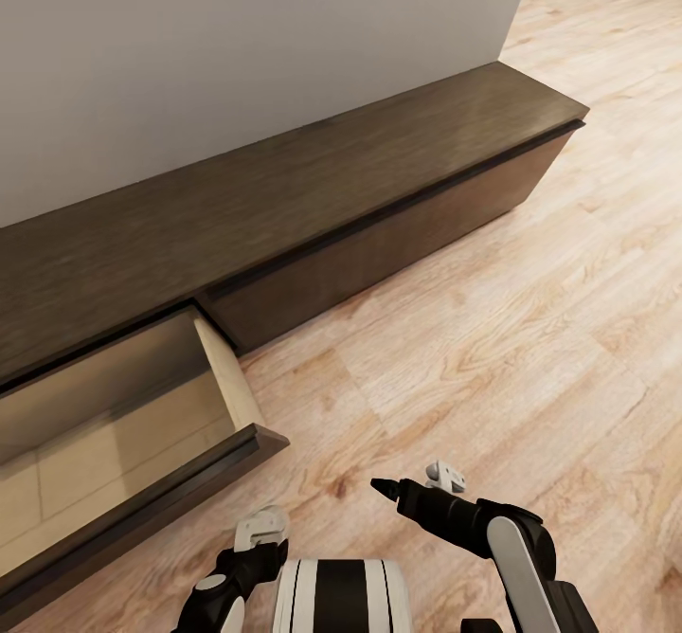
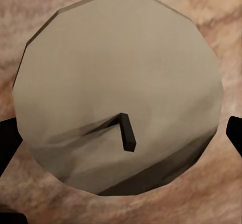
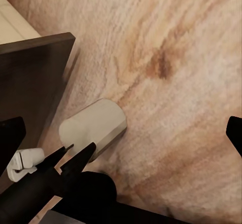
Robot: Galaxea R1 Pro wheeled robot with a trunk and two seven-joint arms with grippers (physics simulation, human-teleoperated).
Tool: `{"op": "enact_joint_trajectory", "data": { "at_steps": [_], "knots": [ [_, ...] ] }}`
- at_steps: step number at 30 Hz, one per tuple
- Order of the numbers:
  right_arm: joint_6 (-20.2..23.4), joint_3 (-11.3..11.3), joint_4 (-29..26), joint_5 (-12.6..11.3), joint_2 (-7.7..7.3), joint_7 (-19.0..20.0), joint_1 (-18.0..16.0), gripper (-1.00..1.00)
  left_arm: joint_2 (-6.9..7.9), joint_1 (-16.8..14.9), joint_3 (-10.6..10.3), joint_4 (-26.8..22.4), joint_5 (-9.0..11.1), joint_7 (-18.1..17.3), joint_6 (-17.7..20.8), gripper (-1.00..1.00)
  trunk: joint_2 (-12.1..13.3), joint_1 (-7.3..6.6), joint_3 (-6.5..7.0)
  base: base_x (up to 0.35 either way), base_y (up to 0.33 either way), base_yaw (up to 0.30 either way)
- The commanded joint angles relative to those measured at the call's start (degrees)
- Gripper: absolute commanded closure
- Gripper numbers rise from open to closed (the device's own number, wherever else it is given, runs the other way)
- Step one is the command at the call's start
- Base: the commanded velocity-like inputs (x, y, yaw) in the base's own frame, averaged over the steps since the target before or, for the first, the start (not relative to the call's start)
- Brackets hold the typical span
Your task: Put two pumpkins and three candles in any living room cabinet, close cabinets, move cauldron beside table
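Now candle [image 2: 118, 95] between left gripper [image 2: 121, 138] fingers

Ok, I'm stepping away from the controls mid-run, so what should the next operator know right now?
Left gripper: appears closed on one candle, wick end facing its camera, above the wood floor.
Right gripper: open, empty, close beside the left.
The cabinet is straight ahead; its left drawer is pulled out and the visible part looks empty.
Done: drawer opened, candle picked up.
Left: put this candle in, fetch the other candles and pumpkins, close the cabinet, place the cauldron by a table.
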Motion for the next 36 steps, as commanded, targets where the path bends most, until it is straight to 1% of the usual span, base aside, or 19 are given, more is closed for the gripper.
{"op": "enact_joint_trajectory", "data": {
  "at_steps": [1,3,6,27,28,36],
  "knots": [
    [0.2,0.0,0.0,-0.3,0.01,-0.3,0.0,-1.0,0.03,0.0,-0.1,-0.1,0.6,0.5,0.2,-1.0,0.0,-0.01,-0.03,0.0,0.0,0.0],
    [0.2,0.0,0.0,-0.3,0.03,-0.3,0.0,-1.0,0.03,0.0,-0.1,-0.1,0.6,0.5,0.2,-1.0,0.0,-0.01,-0.03,0.0,0.0,0.0],
    [0.2,0.0,0.0,-0.3,0.05,-0.3,0.0,-1.0,0.03,0.0,-0.1,-0.1,0.6,0.5,0.2,-1.0,-0.1,0.07,-0.7,0.0,0.0,0.0],
    [0.2,0.0,0.0,-0.3,0.08,-0.3,0.0,-1.0,0.03,0.0,0.0,-0.1,0.7,0.5,0.1,-1.0,-0.1,0.07,-0.7,0.0,0.0,0.0],
    [0.2,0.0,0.0,-0.3,0.08,-0.3,0.0,-1.0,0.03,0.0,0.1,-0.1,0.7,0.5,0.1,1.0,-0.1,0.07,-0.7,0.0,0.0,0.0],
    [0.2,0.0,0.0,-0.3,0.0,-0.3,0.0,-1.0,0.09,0.0,0.1,-0.1,0.7,0.5,0.1,1.0,-0.1,0.07,-0.7,0.0,0.0,0.0]
  ]
}}
